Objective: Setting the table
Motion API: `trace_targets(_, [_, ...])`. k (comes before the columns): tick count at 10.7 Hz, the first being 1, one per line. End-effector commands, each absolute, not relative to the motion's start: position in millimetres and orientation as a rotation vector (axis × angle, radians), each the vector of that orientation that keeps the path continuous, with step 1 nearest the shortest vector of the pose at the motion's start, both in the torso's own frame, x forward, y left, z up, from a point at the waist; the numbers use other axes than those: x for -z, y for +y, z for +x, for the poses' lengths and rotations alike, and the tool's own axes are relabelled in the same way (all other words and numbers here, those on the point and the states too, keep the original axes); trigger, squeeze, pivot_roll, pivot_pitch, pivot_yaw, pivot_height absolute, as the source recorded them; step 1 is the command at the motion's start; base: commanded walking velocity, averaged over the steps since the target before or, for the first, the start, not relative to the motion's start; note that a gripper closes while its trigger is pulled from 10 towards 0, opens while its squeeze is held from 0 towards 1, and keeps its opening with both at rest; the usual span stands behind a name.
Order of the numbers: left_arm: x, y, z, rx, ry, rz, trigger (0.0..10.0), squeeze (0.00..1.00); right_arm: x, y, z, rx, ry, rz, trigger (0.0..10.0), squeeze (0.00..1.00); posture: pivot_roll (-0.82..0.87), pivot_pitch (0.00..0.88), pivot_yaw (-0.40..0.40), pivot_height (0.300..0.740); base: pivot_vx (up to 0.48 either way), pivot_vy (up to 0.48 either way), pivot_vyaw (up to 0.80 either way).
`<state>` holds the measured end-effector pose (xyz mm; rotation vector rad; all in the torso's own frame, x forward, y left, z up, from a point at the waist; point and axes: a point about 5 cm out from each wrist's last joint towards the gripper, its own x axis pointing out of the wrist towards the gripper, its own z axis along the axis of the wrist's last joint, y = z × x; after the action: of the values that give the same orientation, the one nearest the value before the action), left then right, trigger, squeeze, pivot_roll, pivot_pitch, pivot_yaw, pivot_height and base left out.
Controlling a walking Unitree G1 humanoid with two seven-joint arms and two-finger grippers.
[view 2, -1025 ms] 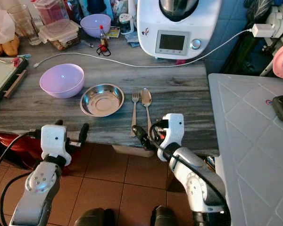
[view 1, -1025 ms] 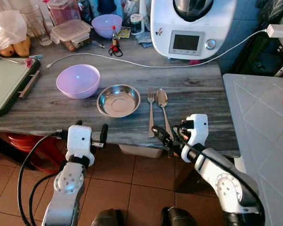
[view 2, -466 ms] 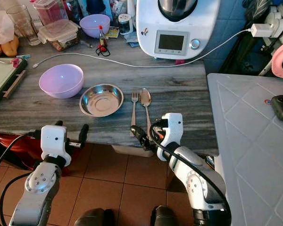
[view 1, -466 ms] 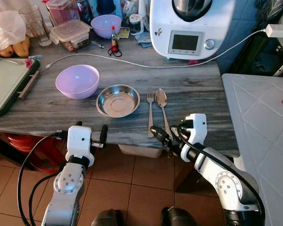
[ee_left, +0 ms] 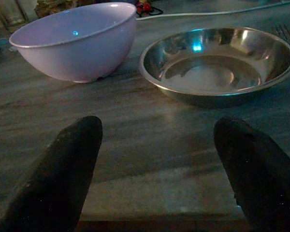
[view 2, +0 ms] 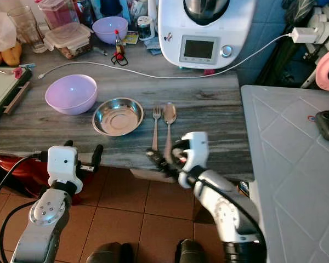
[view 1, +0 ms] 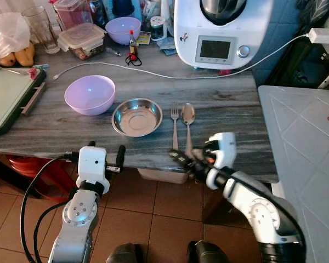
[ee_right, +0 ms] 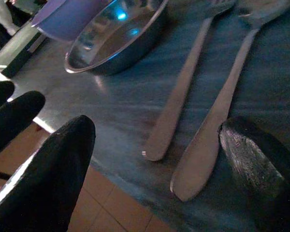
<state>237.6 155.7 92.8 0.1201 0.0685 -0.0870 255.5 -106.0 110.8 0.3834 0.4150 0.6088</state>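
A purple bowl (view 1: 90,94), a steel bowl (view 1: 137,116), a fork (view 1: 175,129) and a spoon (view 1: 188,123) lie in a row on the grey wood-grain table (view 1: 55,131). My right gripper (view 1: 189,160) hovers open at the table's front edge, blurred. In the right wrist view the fork (ee_right: 181,106) and spoon (ee_right: 217,116) handle ends lie between its fingers (ee_right: 53,169). My left gripper (view 1: 96,152) is open just below the front edge, facing the purple bowl (ee_left: 75,41) and steel bowl (ee_left: 217,63).
A white kitchen machine (view 1: 222,30) stands at the back with a separate cable (view 1: 153,71) trailing across the table. A green board (view 1: 11,96) lies at the left, jars and another purple bowl (view 1: 124,28) behind. A white table (view 1: 307,153) adjoins on the right.
My right gripper has shifted slightly left along the table edge, over the fork and spoon handle ends, and is now blurred. The left arm, the bowls and the fork have not moved, but the spoon's handle has swung left towards the fork.
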Motion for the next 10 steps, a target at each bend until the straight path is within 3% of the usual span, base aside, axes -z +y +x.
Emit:
trace_targets(1, [-95,157,237,0.083,0.065,0.127,10.0,0.00,-109,-105,254,-0.619,0.433,0.391,10.0,0.00,-0.01,0.103,0.055,0.740,0.000,0.000,0.00])
trace_targets(5, [-97,160,236,0.075,0.057,0.110,10.0,0.00,-133,-128,247,-0.545,0.308,0.315,10.0,0.00,-0.01,0.096,0.055,0.740,0.000,0.000,0.00])
trace_targets(8, [-93,167,233,0.032,0.083,0.065,10.0,0.00,-157,-128,241,-0.566,0.146,0.244,10.0,0.00,-0.02,0.055,0.064,0.740,0.000,0.000,0.00])
trace_targets(10, [-87,173,229,-0.002,0.100,0.072,10.0,0.00,-152,-147,254,-0.330,0.031,0.047,10.0,0.00,-0.02,0.000,0.061,0.740,0.000,0.000,0.00])
